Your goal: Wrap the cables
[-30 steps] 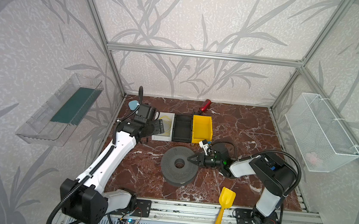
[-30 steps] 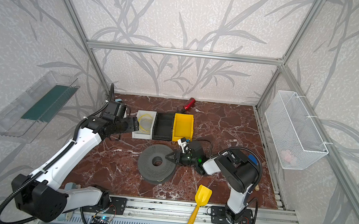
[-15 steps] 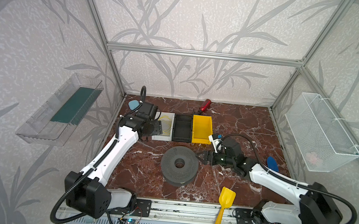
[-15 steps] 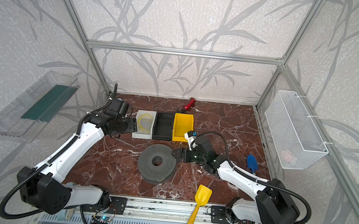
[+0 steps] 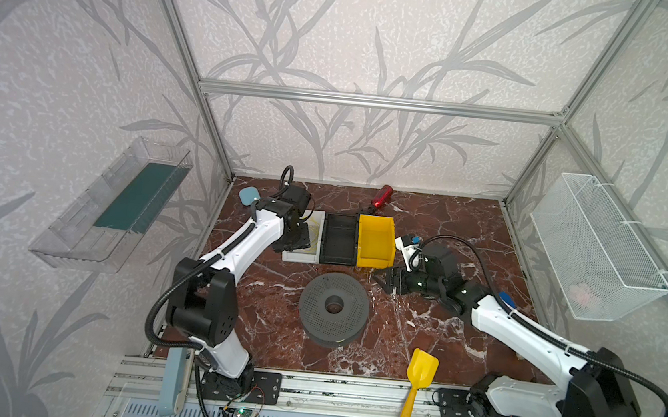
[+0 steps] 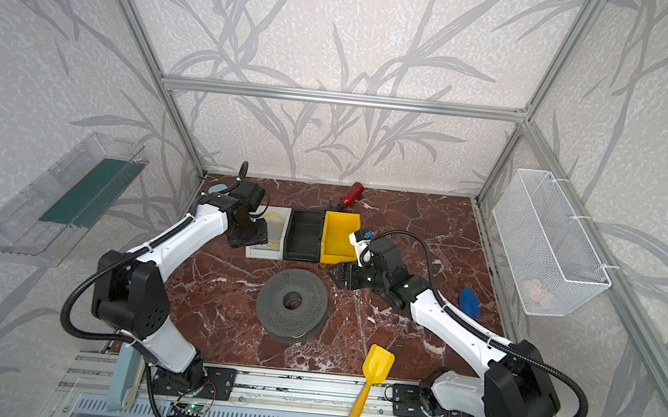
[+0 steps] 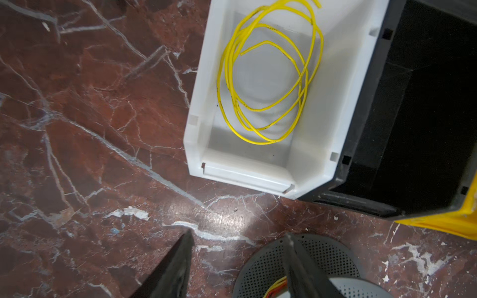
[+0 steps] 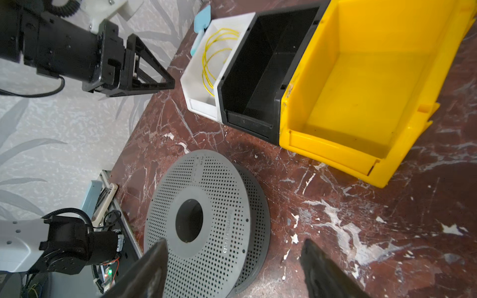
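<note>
Slippage is judged the main danger. The cable (image 7: 263, 141), 1 thin yellow wire, is laid in loose loops on the floor of the white bin (image 7: 201, 103), and so fine a strand could be missed or let slide by the pads. The left gripper (image 7: 239, 235) is held near that bin, above the table, with its jaws apart and nothing between them. If only 1 loop is pinched, the other loops may be dragged up with it and caught on the rim, or the light bin itself may be shifted. Little room is left for the fingers by the bin's walls.

The right gripper (image 8: 235, 242) is held wide and empty just beside the grey spool (image 8: 219, 185). A black bin (image 8: 247, 122) and a yellow bin (image 8: 333, 152) are set in 1 row against the white bin. A yellow shovel (image 5: 421, 370) is seen well apart, at the front edge.
</note>
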